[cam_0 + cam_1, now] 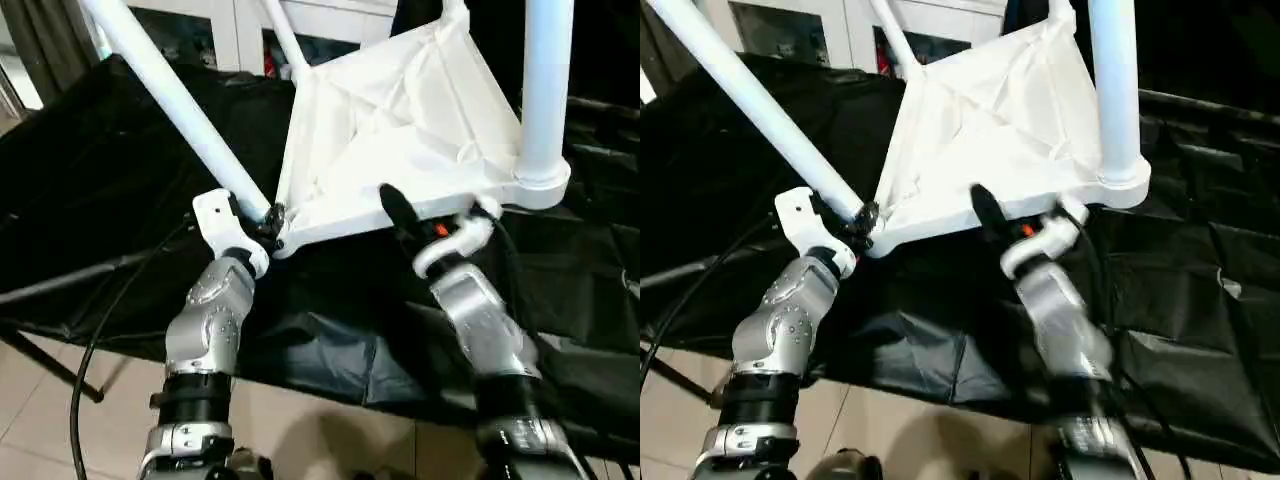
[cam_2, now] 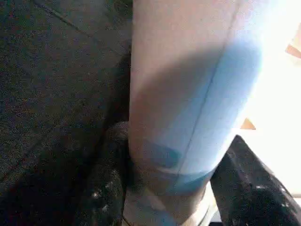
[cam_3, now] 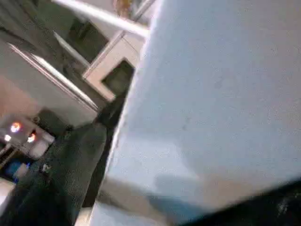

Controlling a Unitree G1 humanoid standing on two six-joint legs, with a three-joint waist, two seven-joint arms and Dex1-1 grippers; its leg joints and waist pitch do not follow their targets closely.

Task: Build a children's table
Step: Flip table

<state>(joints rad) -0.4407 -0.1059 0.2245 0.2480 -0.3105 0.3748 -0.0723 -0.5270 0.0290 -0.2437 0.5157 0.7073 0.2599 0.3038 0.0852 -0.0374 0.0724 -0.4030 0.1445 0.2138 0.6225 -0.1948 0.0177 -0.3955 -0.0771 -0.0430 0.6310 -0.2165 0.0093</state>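
The children's table top (image 1: 390, 130) is tilted up on a black cloth, its ribbed underside facing me. One white leg (image 1: 170, 95) runs from the near corner socket up to the left. My left gripper (image 1: 262, 222) is shut on that leg just above the socket; in the left wrist view the leg (image 2: 188, 94) sits tight between both fingers (image 2: 108, 179). A second leg (image 1: 545, 90) stands in the right corner socket, and a third leg (image 1: 285, 40) shows at the back. My right gripper (image 1: 420, 225) straddles the top's near edge, open, with one black finger (image 1: 395, 210) lying over the underside.
A black cloth (image 1: 120, 200) covers the work surface and hangs over its front edge. A white cabinet with glass doors (image 1: 230, 30) stands behind. A black cable (image 1: 100, 340) loops down by my left forearm to the tiled floor (image 1: 40, 400).
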